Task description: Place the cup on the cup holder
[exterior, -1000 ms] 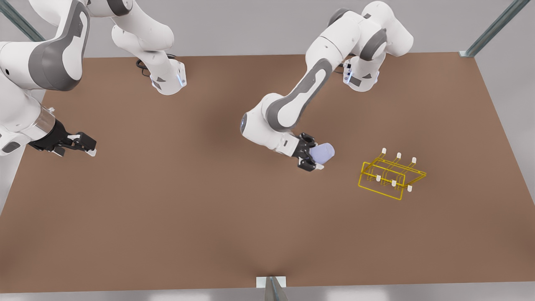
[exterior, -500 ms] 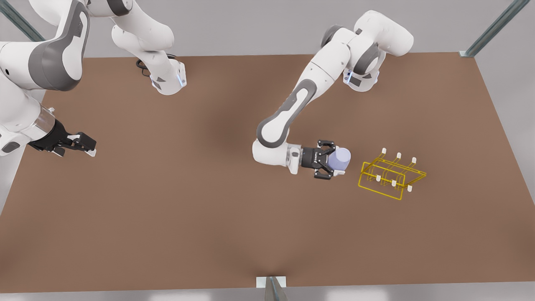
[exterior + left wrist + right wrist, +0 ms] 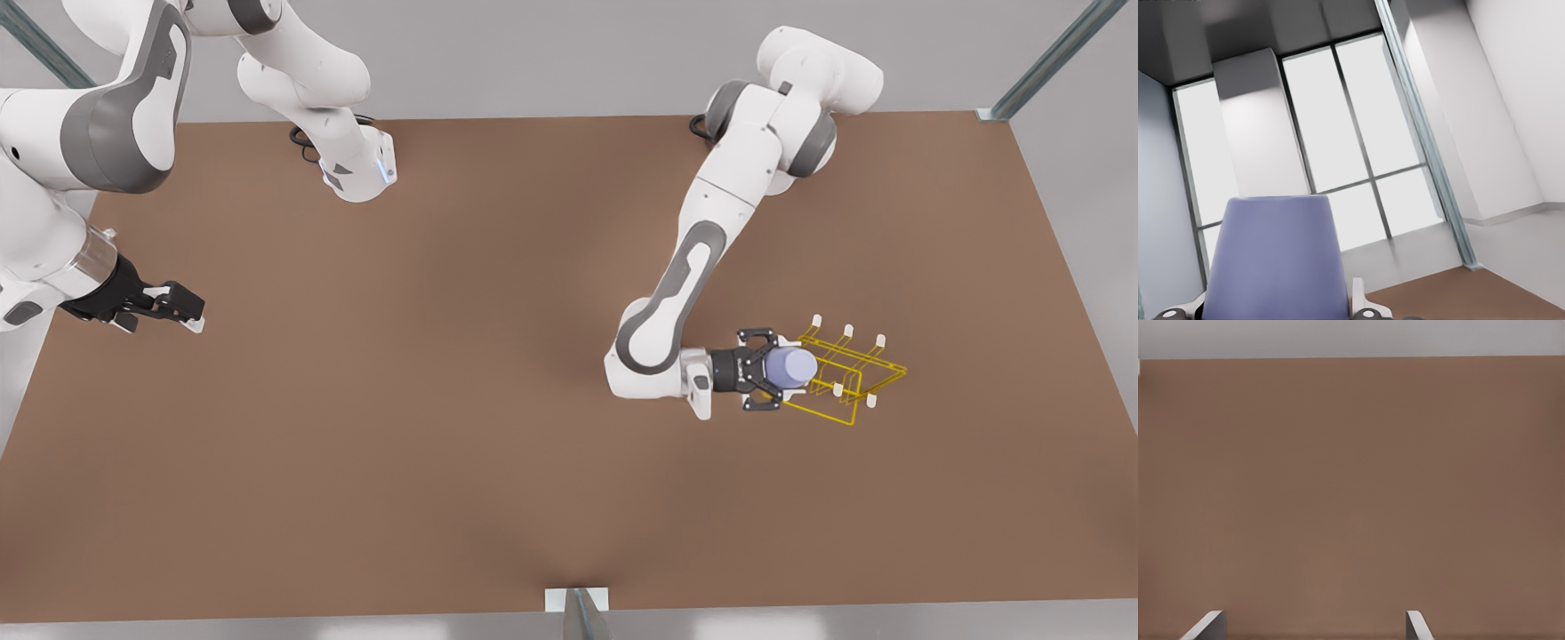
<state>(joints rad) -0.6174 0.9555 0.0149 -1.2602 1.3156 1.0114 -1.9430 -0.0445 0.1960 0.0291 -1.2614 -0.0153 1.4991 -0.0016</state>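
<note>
The lavender-blue cup [image 3: 791, 364] is held in my left gripper [image 3: 782, 369], which is shut on it at the front view's right. The cup hangs over the end of the yellow wire cup holder [image 3: 853, 378] nearest the arm, in front of its white-tipped prongs. Whether cup and wire touch I cannot tell. In the left wrist view the cup [image 3: 1275, 260] rises between the fingers [image 3: 1368, 312], its narrower end away from the wrist. My right gripper [image 3: 182, 311] waits open above the table at the front view's left, its fingertips [image 3: 1415, 623] wide apart.
The brown table [image 3: 400, 444] stretches between the two arms. Both arm bases [image 3: 356, 173] stand along the far edge. Metal posts rise at the far right corner [image 3: 996, 111] and at the near edge's middle [image 3: 578, 609].
The left arm has swung the cup toward the front view's right, from open table to over the cup holder's near end, turning the wrist. The right arm has stayed still.
</note>
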